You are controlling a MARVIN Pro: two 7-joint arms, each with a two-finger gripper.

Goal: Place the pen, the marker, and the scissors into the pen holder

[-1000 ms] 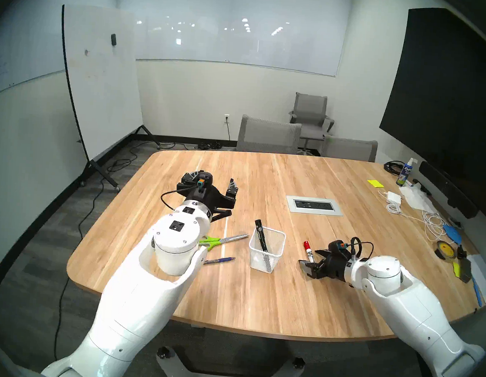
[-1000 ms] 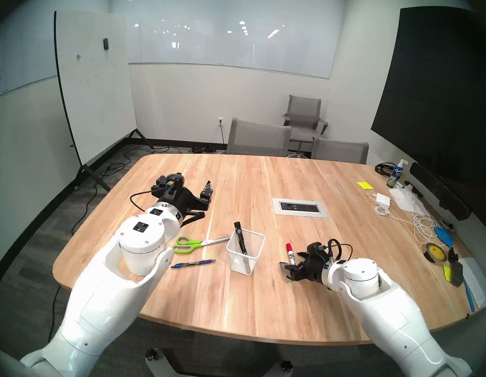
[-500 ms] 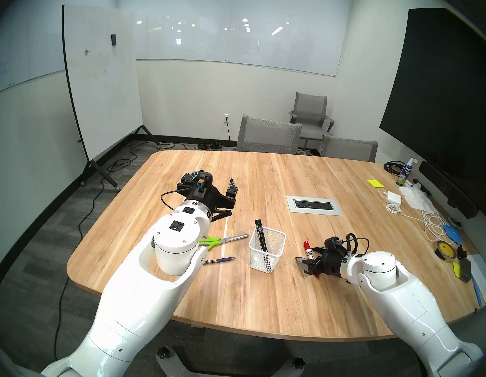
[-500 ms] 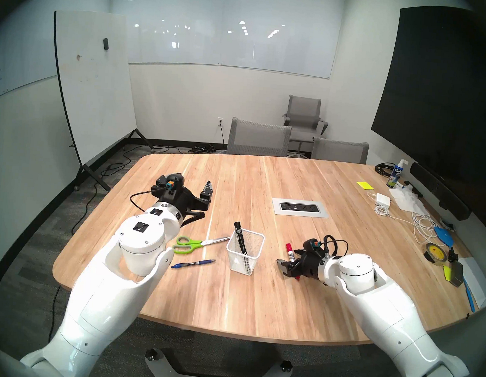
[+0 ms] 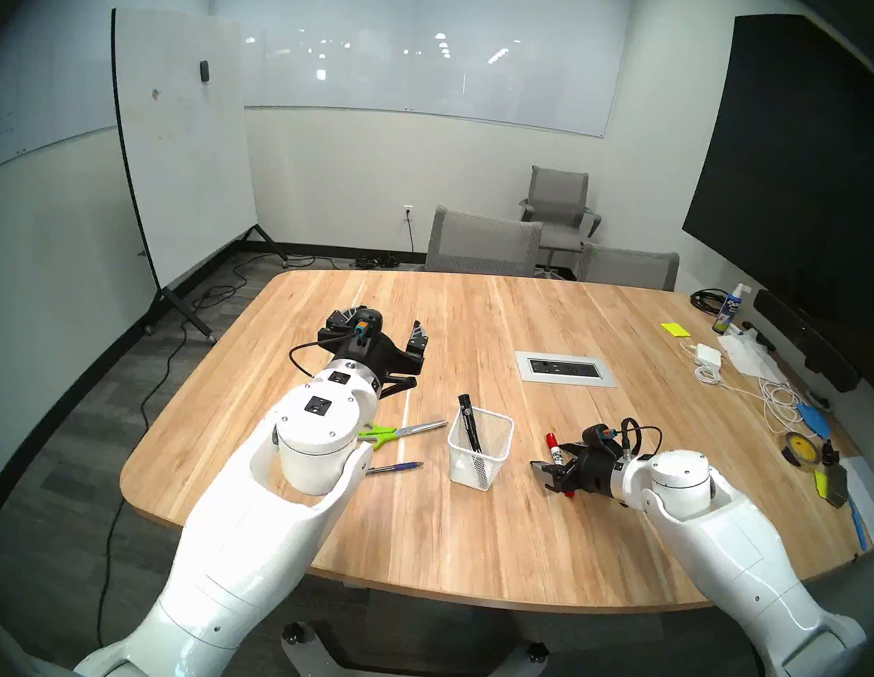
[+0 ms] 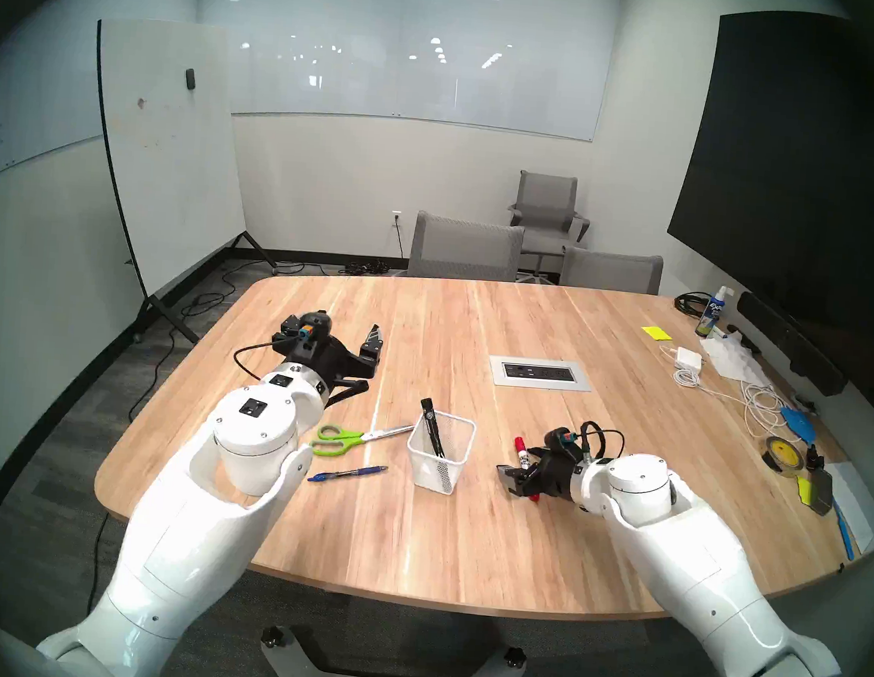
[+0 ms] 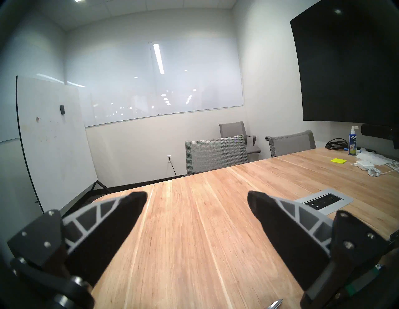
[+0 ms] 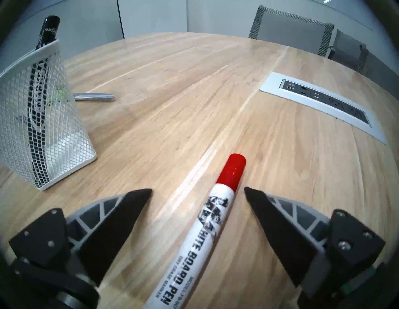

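The white mesh pen holder [image 5: 480, 447] [image 8: 41, 120] stands mid-table with a black marker [image 5: 469, 428] leaning inside it. A white marker with a red cap [image 5: 552, 438] [image 8: 216, 215] lies on the table to its right. My right gripper [image 5: 550, 459] [image 8: 198, 192] is open and low, one finger on each side of the barrel, not touching it. The green-handled scissors [image 5: 402, 431] and the blue pen [image 5: 397, 467] lie left of the holder, partly hidden by my left forearm. My left gripper [image 5: 381, 324] [image 7: 197, 198] hovers open and empty beyond them.
A grey power-outlet panel [image 5: 565, 368] is set into the table behind the holder. Cables and a charger [image 5: 708, 355], a spray bottle [image 5: 727, 312] and a tape roll [image 5: 801, 449] crowd the right edge. Chairs stand at the far side, a whiteboard [image 5: 179, 157] at the left.
My right gripper has slid left and forward over the red-capped marker, so that its fingers straddle the barrel. The left arm has not moved.
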